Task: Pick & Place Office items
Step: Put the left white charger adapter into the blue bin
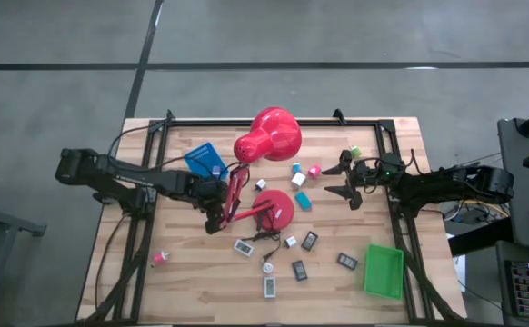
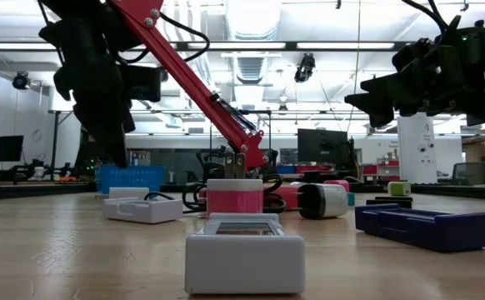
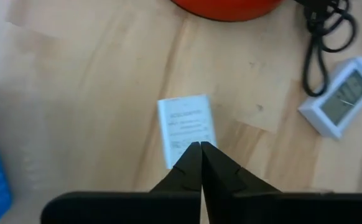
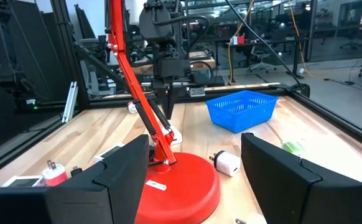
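Overhead first: left gripper (image 1: 214,218) down low just beside the red lamp (image 1: 269,136), squeezed between the lamp's arm and the blue tray (image 1: 205,159). Right gripper (image 1: 351,186) parked over by the teal block (image 1: 303,200) and pink block (image 1: 315,170), fingers spread wide, nothing in them. More office items scattered across the table toward the green tray (image 1: 383,271).

Table-level next: white clock-like gadget (image 2: 244,250) front and centre, dark blue flat piece (image 2: 426,227) off to one side, both grippers up off the wood.

Left wrist: fingers (image 3: 190,165) pinched fully together, tips right over the near edge of a white printed block (image 3: 186,127) lying flat on the wood. Can't tell if actually pinching that edge or just closed on air.

Right wrist: wide-open fingers (image 4: 119,171) framing the lamp base (image 4: 181,180).

Biggest worry: lifting with nothing caught. Also bumping the lamp arm on the way up and shoving nearby pieces around.
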Robot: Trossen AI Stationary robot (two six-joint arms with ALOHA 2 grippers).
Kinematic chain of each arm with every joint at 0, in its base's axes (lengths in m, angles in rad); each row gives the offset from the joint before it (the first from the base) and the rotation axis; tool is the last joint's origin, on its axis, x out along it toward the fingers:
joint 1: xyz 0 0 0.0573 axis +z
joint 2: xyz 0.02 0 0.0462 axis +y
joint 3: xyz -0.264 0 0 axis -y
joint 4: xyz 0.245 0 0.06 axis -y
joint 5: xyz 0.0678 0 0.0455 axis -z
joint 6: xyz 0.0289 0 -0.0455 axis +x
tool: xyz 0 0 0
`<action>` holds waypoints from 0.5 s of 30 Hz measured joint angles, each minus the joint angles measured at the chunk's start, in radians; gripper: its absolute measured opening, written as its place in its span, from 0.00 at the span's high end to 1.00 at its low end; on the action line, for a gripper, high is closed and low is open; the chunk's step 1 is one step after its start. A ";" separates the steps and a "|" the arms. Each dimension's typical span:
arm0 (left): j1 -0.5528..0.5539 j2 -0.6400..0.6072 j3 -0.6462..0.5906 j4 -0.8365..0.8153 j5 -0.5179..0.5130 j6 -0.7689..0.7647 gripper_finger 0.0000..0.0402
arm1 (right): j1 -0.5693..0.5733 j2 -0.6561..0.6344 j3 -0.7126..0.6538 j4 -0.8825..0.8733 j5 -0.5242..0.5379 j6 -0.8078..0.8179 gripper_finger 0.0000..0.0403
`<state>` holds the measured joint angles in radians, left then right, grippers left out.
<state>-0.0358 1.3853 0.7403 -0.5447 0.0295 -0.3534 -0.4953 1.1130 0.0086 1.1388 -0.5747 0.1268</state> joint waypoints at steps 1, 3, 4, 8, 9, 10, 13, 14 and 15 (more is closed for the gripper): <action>0.000 0.000 0.000 0.003 0.017 0.000 0.99 | 0.000 0.000 0.000 0.000 0.000 0.000 0.39; -0.001 0.000 0.000 0.013 0.045 -0.003 0.99 | 0.000 0.000 0.000 0.000 0.000 0.000 0.39; -0.002 0.000 0.000 0.019 0.054 -0.003 1.00 | 0.000 0.000 0.000 0.000 0.000 0.000 0.39; -0.003 0.000 -0.009 0.055 0.097 -0.006 1.00 | 0.000 0.000 0.000 0.000 0.000 0.000 0.39; -0.003 0.000 -0.011 0.060 0.112 -0.006 1.00 | 0.000 0.000 0.000 0.000 0.000 0.000 0.39; -0.003 0.001 -0.012 0.064 0.124 -0.007 1.00 | 0.000 0.000 0.000 0.000 0.000 0.000 0.39; -0.003 0.010 -0.020 0.072 0.153 -0.008 1.00 | 0.000 0.000 0.000 0.000 0.000 0.000 0.39; -0.003 0.014 -0.026 0.076 0.159 -0.011 1.00 | 0.000 0.000 0.000 -0.001 0.000 0.000 0.39; -0.003 0.020 -0.029 0.079 0.163 -0.012 1.00 | 0.000 0.000 0.000 -0.001 0.002 0.001 0.39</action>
<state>-0.0383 1.4055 0.7112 -0.4652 0.1920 -0.3654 -0.4953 1.1130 0.0086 1.1379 -0.5727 0.1274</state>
